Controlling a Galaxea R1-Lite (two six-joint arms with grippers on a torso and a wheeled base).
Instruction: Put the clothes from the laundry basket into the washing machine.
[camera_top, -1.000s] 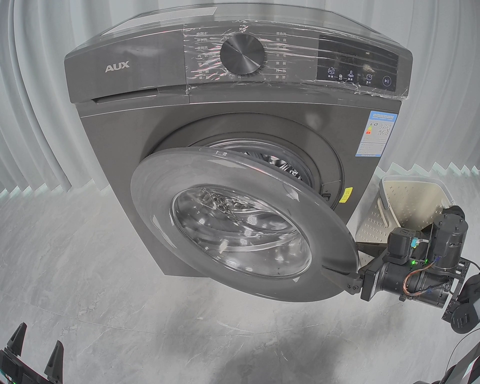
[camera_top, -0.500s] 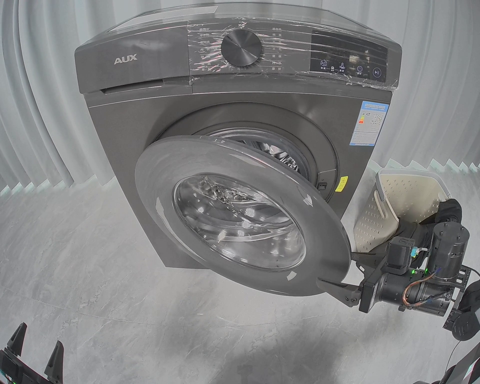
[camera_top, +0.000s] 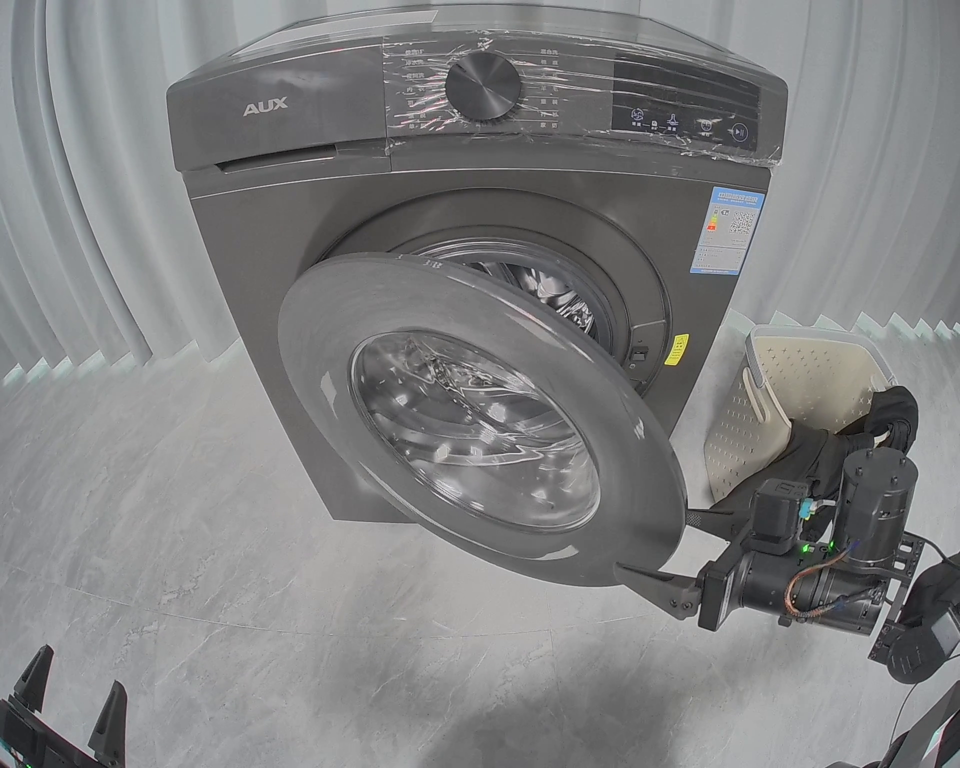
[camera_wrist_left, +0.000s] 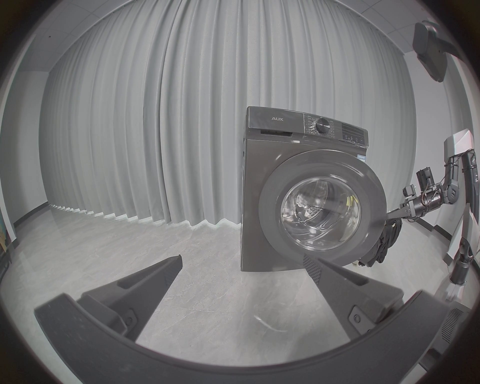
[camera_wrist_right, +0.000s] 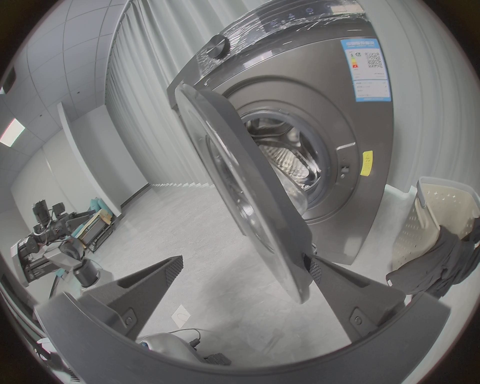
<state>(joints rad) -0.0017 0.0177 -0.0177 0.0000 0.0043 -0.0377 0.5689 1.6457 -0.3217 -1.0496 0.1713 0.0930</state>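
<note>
The door (camera_top: 480, 420) has swung wider. My right gripper (camera_top: 655, 545), fingers spread, straddles its rim; clothes (camera_top: 820, 455) hang close behind it.

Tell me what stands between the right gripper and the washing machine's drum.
The open door. In the right wrist view its rim sits inside the open right gripper, with the drum beyond it.

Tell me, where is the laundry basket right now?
In the head view the laundry basket sits on the floor at the robot's right, just beside the washing machine, with dark clothes hanging over its edge.
</note>
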